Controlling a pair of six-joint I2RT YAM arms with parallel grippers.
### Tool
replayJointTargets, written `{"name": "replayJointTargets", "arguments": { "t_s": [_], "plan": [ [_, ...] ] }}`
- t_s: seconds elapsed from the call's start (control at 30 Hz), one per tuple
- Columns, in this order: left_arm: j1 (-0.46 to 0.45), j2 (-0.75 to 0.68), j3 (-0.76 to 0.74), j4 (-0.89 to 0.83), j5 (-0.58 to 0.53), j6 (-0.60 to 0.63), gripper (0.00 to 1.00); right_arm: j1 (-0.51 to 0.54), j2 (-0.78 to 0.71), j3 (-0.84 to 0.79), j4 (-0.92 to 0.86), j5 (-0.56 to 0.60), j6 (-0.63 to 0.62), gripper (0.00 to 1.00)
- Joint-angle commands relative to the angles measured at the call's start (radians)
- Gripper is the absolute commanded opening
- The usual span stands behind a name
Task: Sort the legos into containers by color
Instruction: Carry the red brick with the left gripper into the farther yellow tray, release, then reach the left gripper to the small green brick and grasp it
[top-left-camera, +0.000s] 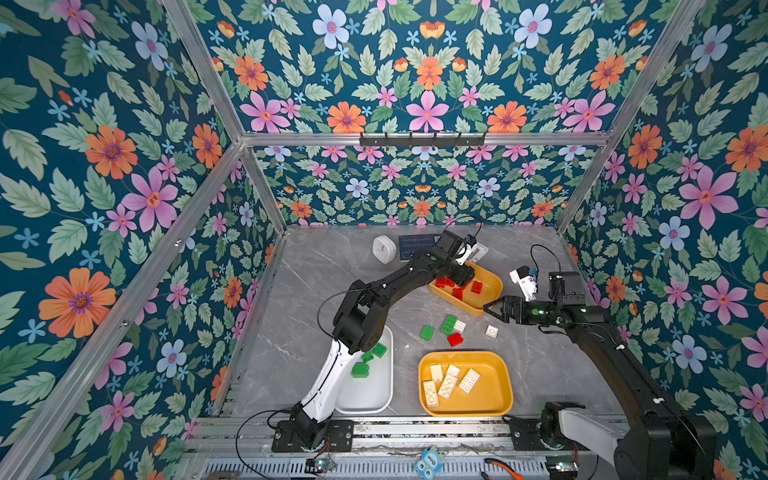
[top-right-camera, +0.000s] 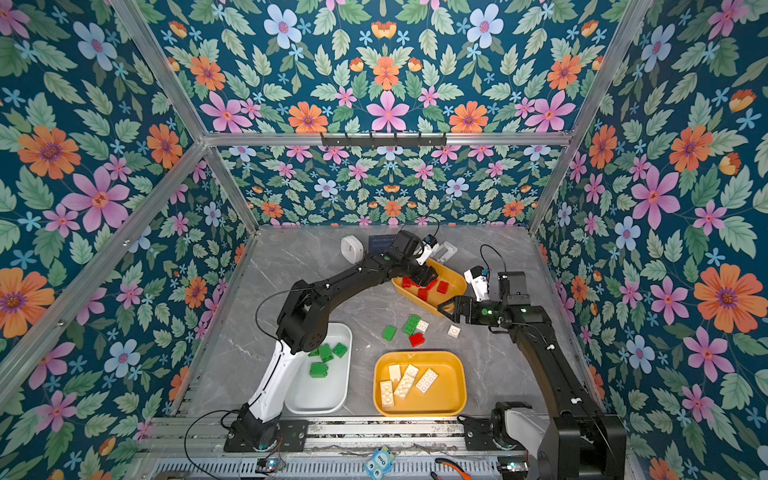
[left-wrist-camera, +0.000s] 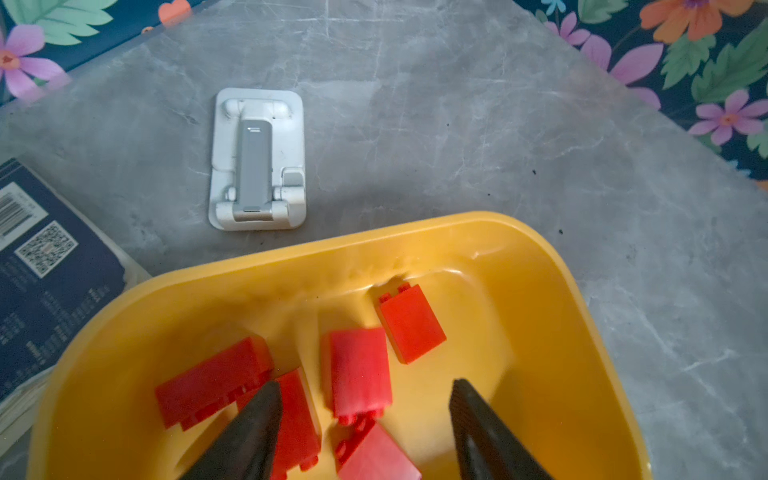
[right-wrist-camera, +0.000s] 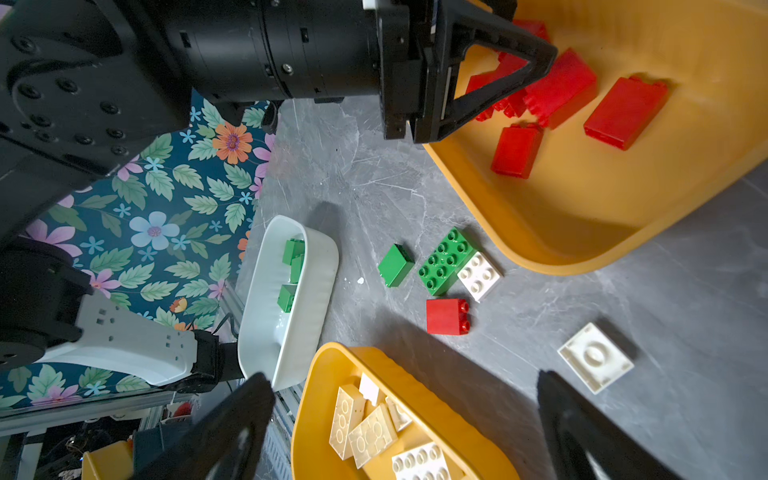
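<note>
My left gripper (left-wrist-camera: 365, 386) hangs over the far yellow tub (left-wrist-camera: 540, 266), jaws partly apart with nothing gripped. Below the gap lies a red brick (left-wrist-camera: 359, 370) on its side, long axis running away from the jaws, studs turned back toward them. Past the tips a second red brick (left-wrist-camera: 411, 324) lies slanted, studs facing away. A third red brick (left-wrist-camera: 297, 415) is half hidden under one finger. Beyond the tub sit a white folding stand (left-wrist-camera: 257, 160) and a dark card (left-wrist-camera: 45, 249).

My right gripper (right-wrist-camera: 401, 382) is spread wide and empty above the table (right-wrist-camera: 623, 270). Ahead of its jaws:
- A long green brick (right-wrist-camera: 446, 259) lies studs up, its axis slanting away, with a white square brick (right-wrist-camera: 478, 274) touching its side.
- A small green brick (right-wrist-camera: 395, 266) and a loose red brick (right-wrist-camera: 446, 316) lie tipped over.
- A cream brick (right-wrist-camera: 595, 357) lies upside down just beside one finger.

The near yellow tub (right-wrist-camera: 332, 374) of cream bricks sits by the other finger, with the white tub (right-wrist-camera: 316, 266) of green ones beyond.
</note>
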Motion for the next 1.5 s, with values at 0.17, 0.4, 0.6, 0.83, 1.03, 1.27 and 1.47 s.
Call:
{"name": "replayJointTargets", "arguments": {
  "t_s": [0.17,0.4,0.6,0.83,1.03,1.27,1.47],
  "plan": [
    [-0.007,-0.145,-0.086,-0.194,-0.121,-0.1,0.67,0.0,0.006,-0.014,0.022,-0.014,0.0,0.99],
    [-0.054,-0.366,-0.345,-0.309,-0.228,-0.24,0.67,0.001,0.021,-0.016,0.037,-0.038,0.004,0.99],
    [-0.11,-0.487,-0.547,-0.336,-0.269,-0.364,0.67,0.001,0.029,-0.018,0.043,-0.066,0.007,0.99],
    [-0.158,-0.485,-0.686,-0.297,-0.278,-0.446,0.67,0.001,0.016,-0.054,0.052,-0.082,0.017,0.99],
    [-0.158,-0.436,-0.711,-0.263,-0.29,-0.475,0.64,0.001,-0.009,-0.078,0.048,-0.072,0.02,0.99],
    [-0.159,-0.39,-0.713,-0.242,-0.331,-0.489,0.56,0.002,-0.019,-0.083,0.045,-0.058,0.021,0.99],
    [-0.161,-0.376,-0.715,-0.252,-0.389,-0.503,0.37,0.001,-0.012,-0.072,0.042,-0.055,0.016,0.99]
  ]
}}
